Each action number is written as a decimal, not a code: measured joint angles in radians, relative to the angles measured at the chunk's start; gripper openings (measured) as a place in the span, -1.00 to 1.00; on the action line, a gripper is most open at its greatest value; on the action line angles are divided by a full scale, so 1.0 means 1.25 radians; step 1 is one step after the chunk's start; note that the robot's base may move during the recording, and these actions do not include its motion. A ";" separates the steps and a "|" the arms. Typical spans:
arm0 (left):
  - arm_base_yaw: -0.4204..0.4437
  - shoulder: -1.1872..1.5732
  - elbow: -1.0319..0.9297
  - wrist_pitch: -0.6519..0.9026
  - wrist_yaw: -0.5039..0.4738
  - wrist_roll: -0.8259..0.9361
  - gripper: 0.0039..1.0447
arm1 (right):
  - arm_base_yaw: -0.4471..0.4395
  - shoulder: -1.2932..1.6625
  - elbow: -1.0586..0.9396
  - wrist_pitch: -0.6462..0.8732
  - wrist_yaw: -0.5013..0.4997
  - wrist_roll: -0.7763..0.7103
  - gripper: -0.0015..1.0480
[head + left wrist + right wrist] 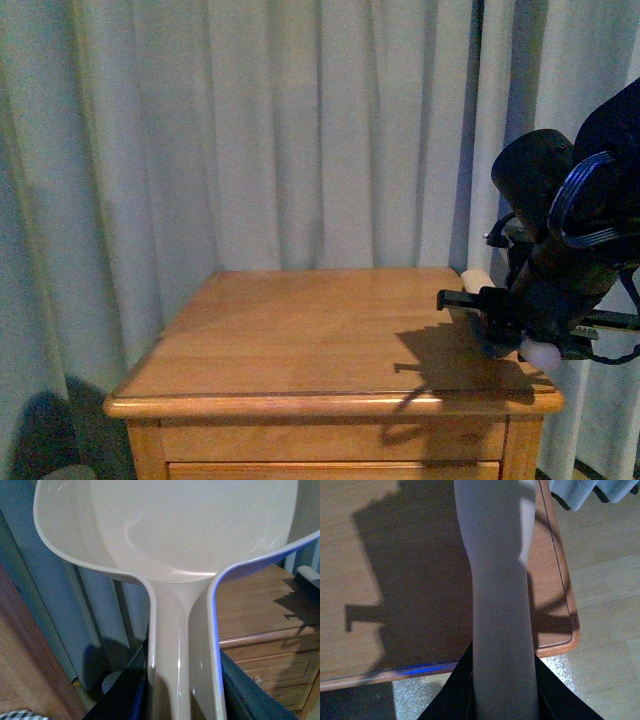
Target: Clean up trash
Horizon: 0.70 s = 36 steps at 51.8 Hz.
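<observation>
Two grippers each clamp a tool. In the left wrist view, the left gripper has its dark fingers closed against both sides of the stem of a pinkish-beige dustpan, whose scoop shows only bare, glossy plastic. In the front view, a wooden table stands before pale curtains. Near the table's 3 o'clock edge, the right gripper is closed around a pale handle that reaches out over the wood. I cannot place the trash for certain. A small whitish blob sits at 6 o'clock under the right arm; whether it is the wad or the handle's end I cannot tell.
</observation>
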 joint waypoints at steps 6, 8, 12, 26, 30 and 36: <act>0.000 0.000 0.000 0.000 0.000 0.000 -0.48 | 0.000 -0.016 -0.023 0.017 0.004 -0.015 -0.63; 0.000 0.000 0.000 0.000 0.000 0.000 -0.48 | 0.000 -0.024 -0.035 0.027 0.009 -0.023 -0.63; 0.000 0.000 0.000 0.000 0.000 0.000 -0.48 | 0.002 -0.057 -0.075 0.073 0.039 -0.056 -0.63; 0.000 0.000 0.000 0.000 0.000 0.000 -0.48 | 0.024 -0.354 -0.347 0.391 0.132 -0.266 -0.63; 0.000 0.000 0.000 0.000 0.000 0.000 -0.48 | 0.030 -0.442 -0.419 0.440 0.131 -0.299 -0.63; 0.000 0.000 0.000 0.000 0.000 0.000 -0.48 | 0.039 -0.597 -0.551 0.502 0.153 -0.349 -0.63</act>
